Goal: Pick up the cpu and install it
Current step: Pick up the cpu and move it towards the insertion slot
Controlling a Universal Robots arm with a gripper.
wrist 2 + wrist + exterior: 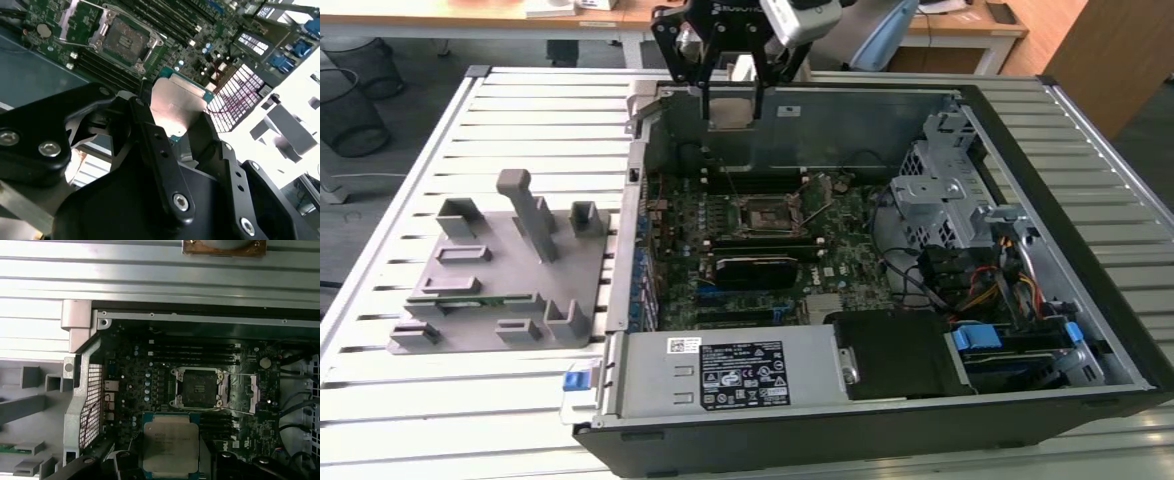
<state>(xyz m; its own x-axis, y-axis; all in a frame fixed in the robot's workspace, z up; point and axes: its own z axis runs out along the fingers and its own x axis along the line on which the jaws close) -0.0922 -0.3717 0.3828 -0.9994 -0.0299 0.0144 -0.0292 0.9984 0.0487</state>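
My gripper (pixel 732 104) is shut on the cpu (pixel 731 109), a small square chip with a silver-grey metal top. It hangs over the inside of the open computer case (pixel 1067 330). Both wrist views show the cpu (pixel 176 105) (pixel 170 444) pinched by its edges between the black fingers (pixel 150 135). The open cpu socket (pixel 761 213) sits on the motherboard, below and in front of the gripper. This socket (pixel 125 39) (pixel 197 387) shows bare in both wrist views, its metal frame swung open.
A grey plastic fixture (pixel 507 270) stands on the slatted table at the exterior view's left, with a green memory stick (pixel 470 298) lying in it. Inside the case are a black heatsink (pixel 754 268), drive cages (pixel 941 190) and cables (pixel 987 290). Waste baskets (pixel 354 95) stand beyond the table.
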